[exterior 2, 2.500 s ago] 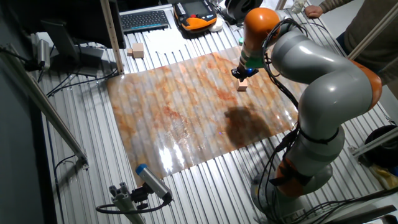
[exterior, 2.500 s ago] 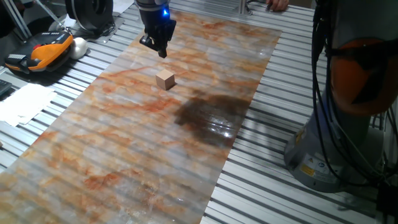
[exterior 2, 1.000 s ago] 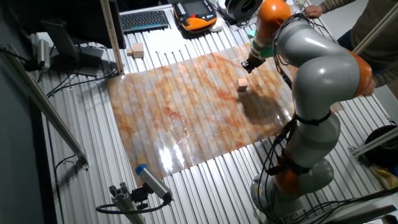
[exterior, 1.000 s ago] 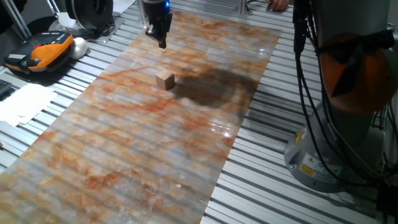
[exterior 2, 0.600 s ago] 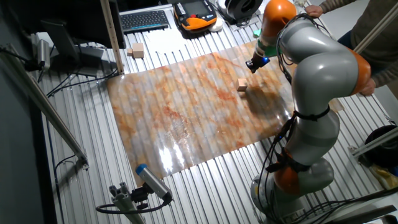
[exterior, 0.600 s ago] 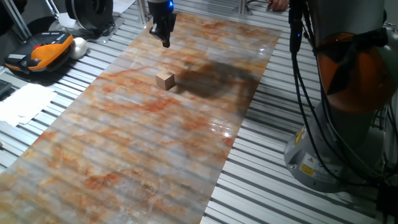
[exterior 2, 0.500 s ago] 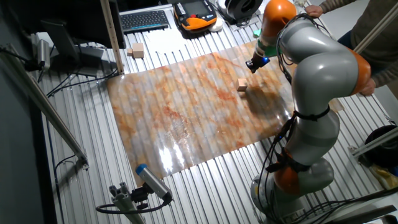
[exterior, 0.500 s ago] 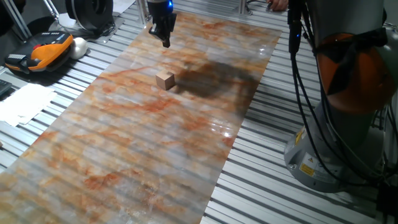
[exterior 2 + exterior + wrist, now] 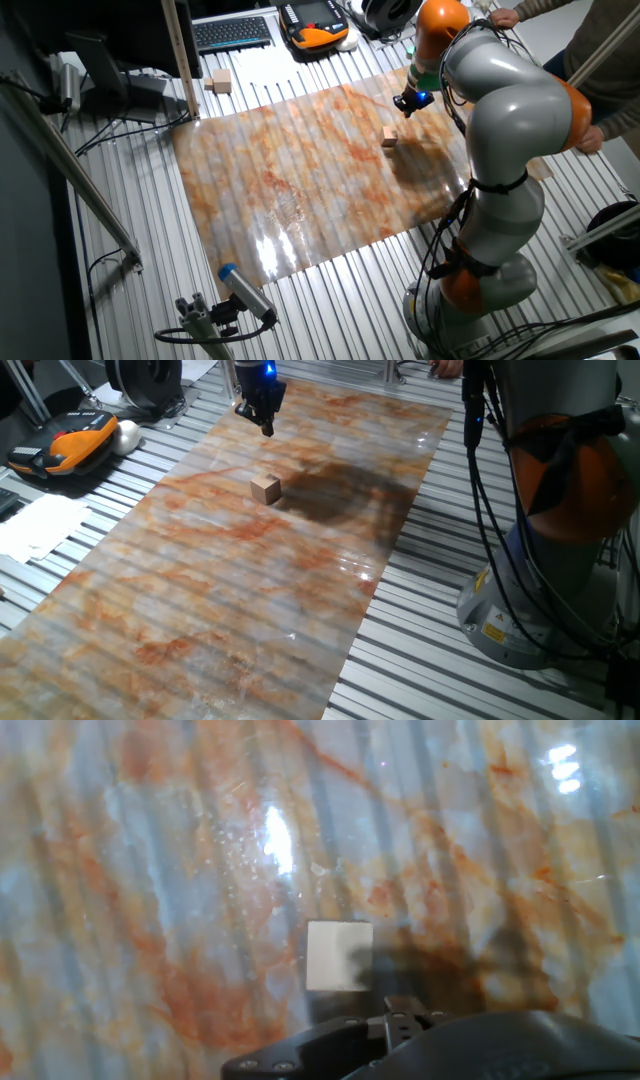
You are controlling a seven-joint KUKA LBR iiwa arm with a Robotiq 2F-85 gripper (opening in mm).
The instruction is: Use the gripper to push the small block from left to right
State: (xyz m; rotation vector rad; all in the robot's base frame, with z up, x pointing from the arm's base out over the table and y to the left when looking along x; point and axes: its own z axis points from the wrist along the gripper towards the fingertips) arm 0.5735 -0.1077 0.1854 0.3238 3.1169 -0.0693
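Observation:
The small block [image 9: 265, 489] is a light-tan wooden cube resting on the orange-and-grey marbled mat [image 9: 240, 590], in its far half. My gripper [image 9: 265, 428] hangs above the mat beyond the block, clear of it, with its fingers pressed together and nothing held. From the other side, the gripper [image 9: 406, 108] sits just past the block [image 9: 389, 138], toward the mat's far edge. In the hand view the block [image 9: 338, 956] shows pale and square on the mat, just ahead of the gripper [image 9: 405, 1012] at the bottom of the frame.
My arm's grey base [image 9: 560, 560] and its cables stand right of the mat. An orange-black device [image 9: 65, 445], a white ball [image 9: 127, 435] and papers [image 9: 40, 525] lie to the left. A keyboard [image 9: 232, 33] and a tan wooden piece [image 9: 221, 82] sit off the mat.
Over the earlier frames the gripper drew away from the block toward the mat's far edge and the arm's shadow shifted. In the last half second it barely moved. The block stayed put.

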